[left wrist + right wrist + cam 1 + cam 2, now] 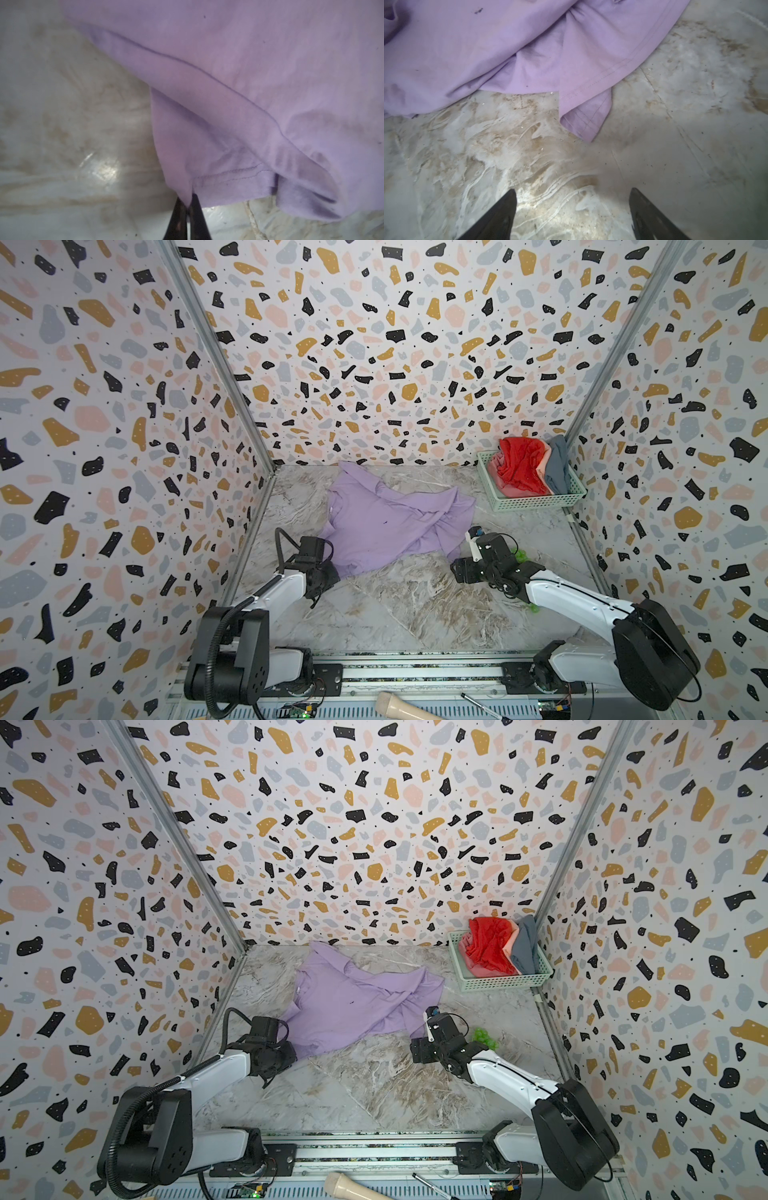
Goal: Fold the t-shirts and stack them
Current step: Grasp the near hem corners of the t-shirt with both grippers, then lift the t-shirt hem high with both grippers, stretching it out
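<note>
I can't see left tool [188,202] tips in both top views; green lump [484,1038] beside right tool [573,193] half covered.

Wide bare table [415,614] on the near side of the lavender t-shirt [386,526], so there's plenty of room to pass. Left of the shirt there's only a thin strip before the side wall, and the left gripper [188,198] sits at the shirt's near-left corner, pinched on the hem. Right of the shirt, the right gripper [573,190] hangs spread over bare table, just short of a cloth corner. Far right of the shirt, the green basket [536,502] blocks the corner, with a gap of table between them. The shirt's far tip reaches the back wall.
</note>
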Robot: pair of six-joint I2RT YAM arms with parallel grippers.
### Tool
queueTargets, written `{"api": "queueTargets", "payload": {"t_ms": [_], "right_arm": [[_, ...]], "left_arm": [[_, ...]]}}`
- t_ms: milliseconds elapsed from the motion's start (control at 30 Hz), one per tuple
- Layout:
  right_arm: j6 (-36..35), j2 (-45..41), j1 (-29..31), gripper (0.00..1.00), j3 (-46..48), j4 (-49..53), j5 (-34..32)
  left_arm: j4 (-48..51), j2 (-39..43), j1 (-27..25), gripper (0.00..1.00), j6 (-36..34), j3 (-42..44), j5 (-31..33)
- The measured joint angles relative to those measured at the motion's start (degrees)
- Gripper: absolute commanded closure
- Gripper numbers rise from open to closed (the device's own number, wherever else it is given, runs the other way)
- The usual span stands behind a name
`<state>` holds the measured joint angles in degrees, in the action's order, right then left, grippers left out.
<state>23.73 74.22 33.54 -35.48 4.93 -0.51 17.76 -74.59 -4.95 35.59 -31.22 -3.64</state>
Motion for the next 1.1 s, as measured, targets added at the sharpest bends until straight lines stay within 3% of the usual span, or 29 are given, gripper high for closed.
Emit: {"api": "queueTargets", "payload": {"t_ms": [533,700,833,900,1000,1100], "right_arm": [[-5.5,15.7,5.7,0.31,-4.6,-9.3,-9.6],[-6.7,20.3,5.7,0.52,-6.2,-11.4,-11.1],[-6.9,23.8,5.0,0.88,-9.2,-13.7,-10.8],[-6.5,24.5,3.8,0.98,-10.0,-13.8,-9.3],[-5.2,22.4,-0.2,1.00,-10.1,-11.9,-5.2],[-3.2,14.5,-6.1,1.00,-10.4,-7.7,1.7]], "left_arm": [[3.4,8.5,0.0,1.00,-0.4,-2.1,-1.5],[5.5,11.8,0.0,1.00,0.2,-3.3,-2.2],[7.3,14.0,0.0,1.00,0.7,-5.8,-2.4],[8.4,14.6,0.0,1.00,0.7,-7.4,-2.2],[10.8,15.2,0.0,1.00,0.5,-11.0,-1.0],[14.0,15.9,0.3,1.00,-0.6,-16.2,1.0]]}}
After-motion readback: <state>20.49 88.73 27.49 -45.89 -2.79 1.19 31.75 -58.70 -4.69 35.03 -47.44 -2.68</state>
